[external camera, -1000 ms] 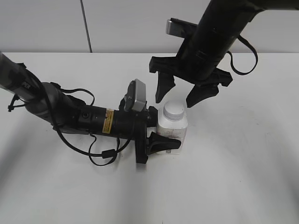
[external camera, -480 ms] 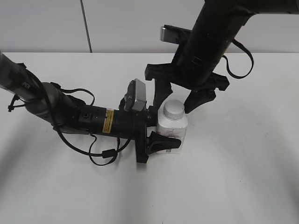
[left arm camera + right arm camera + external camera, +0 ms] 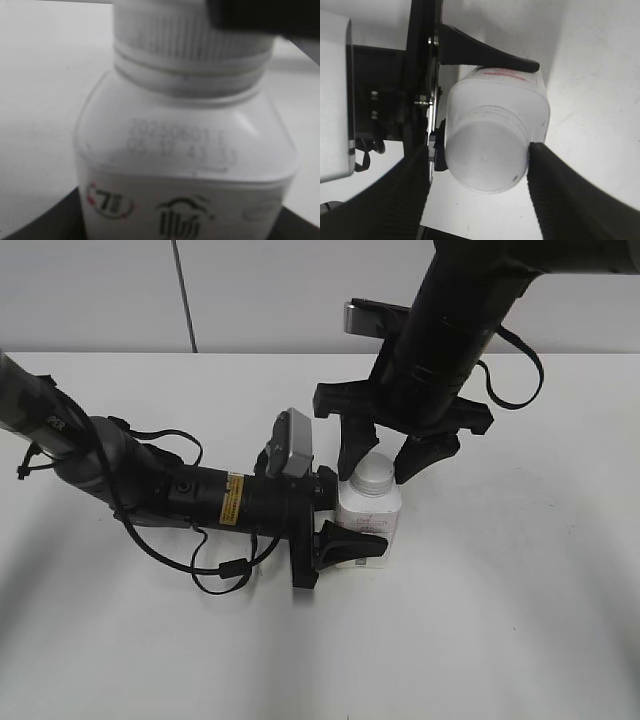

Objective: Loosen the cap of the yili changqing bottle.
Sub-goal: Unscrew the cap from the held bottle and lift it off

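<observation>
The white yili changqing bottle [image 3: 368, 525] stands upright on the white table [image 3: 520, 620]. Its white cap [image 3: 373, 475] is on the neck. My left gripper [image 3: 352, 522] lies low on the table and is shut on the bottle's body; one finger [image 3: 352, 545] crosses the label. The left wrist view shows the bottle [image 3: 185, 165] close up, with the cap [image 3: 190, 35] at the top. My right gripper [image 3: 381, 468] hangs above, open, with one finger on each side of the cap [image 3: 487, 155]. One finger [image 3: 555, 190] is at the cap's rim; the other finger [image 3: 395, 200] stands a small gap away.
The left arm [image 3: 150, 490] and its looped black cables [image 3: 225, 570] lie across the table to the left of the bottle. The right arm [image 3: 460, 310] comes down from the upper right. A pale wall stands behind the table.
My right gripper has moved down and a little left, from above and behind the bottle to either side of the cap. The left gripper and the bottle have not moved.
</observation>
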`<state>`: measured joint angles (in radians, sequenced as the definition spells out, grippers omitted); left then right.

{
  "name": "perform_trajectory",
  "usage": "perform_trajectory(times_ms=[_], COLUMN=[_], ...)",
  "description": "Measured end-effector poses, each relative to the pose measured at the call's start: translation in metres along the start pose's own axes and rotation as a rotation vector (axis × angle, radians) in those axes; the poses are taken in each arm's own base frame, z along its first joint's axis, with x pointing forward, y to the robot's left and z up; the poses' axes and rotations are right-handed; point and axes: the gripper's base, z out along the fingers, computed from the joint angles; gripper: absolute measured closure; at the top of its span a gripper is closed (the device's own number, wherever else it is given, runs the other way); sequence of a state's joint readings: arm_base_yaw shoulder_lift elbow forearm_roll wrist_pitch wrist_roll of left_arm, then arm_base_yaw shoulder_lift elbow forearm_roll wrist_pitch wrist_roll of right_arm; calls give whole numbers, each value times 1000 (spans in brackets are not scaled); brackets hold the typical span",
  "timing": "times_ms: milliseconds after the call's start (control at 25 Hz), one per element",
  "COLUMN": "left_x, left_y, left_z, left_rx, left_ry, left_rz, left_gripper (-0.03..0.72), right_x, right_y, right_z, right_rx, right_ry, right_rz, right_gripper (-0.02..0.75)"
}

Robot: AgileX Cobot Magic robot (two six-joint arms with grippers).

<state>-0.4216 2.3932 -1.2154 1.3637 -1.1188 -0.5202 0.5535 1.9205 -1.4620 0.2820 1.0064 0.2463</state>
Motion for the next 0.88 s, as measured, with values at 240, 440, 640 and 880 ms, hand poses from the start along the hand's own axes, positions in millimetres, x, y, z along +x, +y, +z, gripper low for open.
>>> perform_trajectory(times_ms=[240, 440, 640, 880], left_x=[0, 0, 0, 0], left_y=[0, 0, 0, 0], left_z=[0, 0, 0, 0], left_rx=[0, -1, -3, -3], left_ry=[1, 0, 0, 0], left_rz=[0, 0, -1, -1], left_gripper=[269, 269, 270, 270], right_x=[0, 0, 0, 0], right_y=[-1, -1, -1, -1], right_z=[0, 0, 0, 0], right_rx=[10, 12, 14, 15], right_ry=[-2, -3, -3, -4], right_rz=[-5, -8, -9, -9], right_gripper=[313, 322, 323, 324])
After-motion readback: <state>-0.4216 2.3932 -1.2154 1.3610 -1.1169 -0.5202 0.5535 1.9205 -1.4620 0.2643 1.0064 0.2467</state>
